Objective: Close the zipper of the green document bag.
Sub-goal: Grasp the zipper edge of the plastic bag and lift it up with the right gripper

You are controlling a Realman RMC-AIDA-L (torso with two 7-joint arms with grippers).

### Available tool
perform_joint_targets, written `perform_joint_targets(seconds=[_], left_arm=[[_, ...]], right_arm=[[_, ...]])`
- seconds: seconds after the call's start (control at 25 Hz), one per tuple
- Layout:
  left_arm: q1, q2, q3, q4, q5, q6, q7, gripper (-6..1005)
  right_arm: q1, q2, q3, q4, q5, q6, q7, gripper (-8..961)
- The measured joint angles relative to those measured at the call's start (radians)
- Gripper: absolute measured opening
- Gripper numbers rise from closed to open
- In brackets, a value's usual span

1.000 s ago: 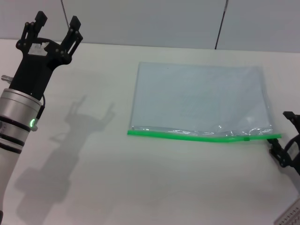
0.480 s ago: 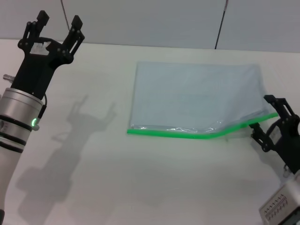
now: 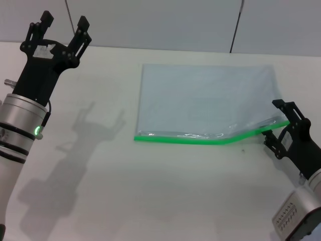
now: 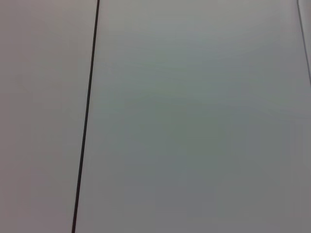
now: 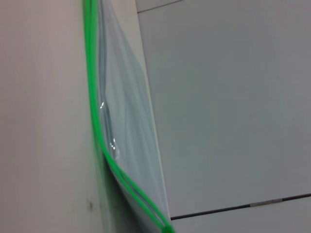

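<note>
The green document bag [image 3: 205, 100] lies flat on the white table [image 3: 150, 191], a translucent pale pouch. Its zipper [image 3: 185, 139], a bright green strip, runs along the near edge. The strip's right end is raised off the table and sits between the fingers of my right gripper [image 3: 277, 123], which stand apart, one above and one below it. The right wrist view shows the zipper [image 5: 97, 131] bending upward beside the pouch [image 5: 124, 131]. I cannot make out the slider tab. My left gripper [image 3: 59, 25] hangs open at the far left, well away from the bag.
A grey wall with dark vertical seams [image 3: 235, 30] stands behind the table. The left wrist view shows only that wall and a seam [image 4: 87, 121]. The left arm's shadow [image 3: 85, 130] falls on the table.
My right gripper came in from the right edge to the zipper's right end. That end rose off the table and the whole bag slid slightly left. The left arm barely moved.
</note>
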Motion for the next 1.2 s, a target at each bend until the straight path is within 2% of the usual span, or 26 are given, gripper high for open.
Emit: perform_joint_targets(seconds=[0.32, 0.56, 0.76, 1.0, 1.2], left_arm=[[-0.003, -0.002, 0.000, 0.000, 0.000, 0.000, 0.000, 848], [-0.007, -0.002, 0.002, 0.001, 0.000, 0.000, 0.000, 848], [-0.009, -0.003, 0.004, 0.000, 0.002, 0.001, 0.000, 848], [-0.012, -0.003, 0.005, -0.001, 0.004, 0.002, 0.000, 848], [-0.013, -0.003, 0.006, -0.002, 0.006, 0.003, 0.000, 848]], right_arm=[[0.052, -0.001, 0.002, 0.006, 0.002, 0.040, -0.054, 785], [0.079, 0.000, 0.002, 0.005, 0.002, 0.067, -0.076, 631], [0.095, -0.001, 0.011, 0.012, 0.002, 0.107, -0.077, 563], [0.098, -0.001, 0.013, 0.013, 0.002, 0.114, -0.087, 534], [0.099, 0.000, 0.013, 0.002, 0.009, 0.150, -0.105, 438]])
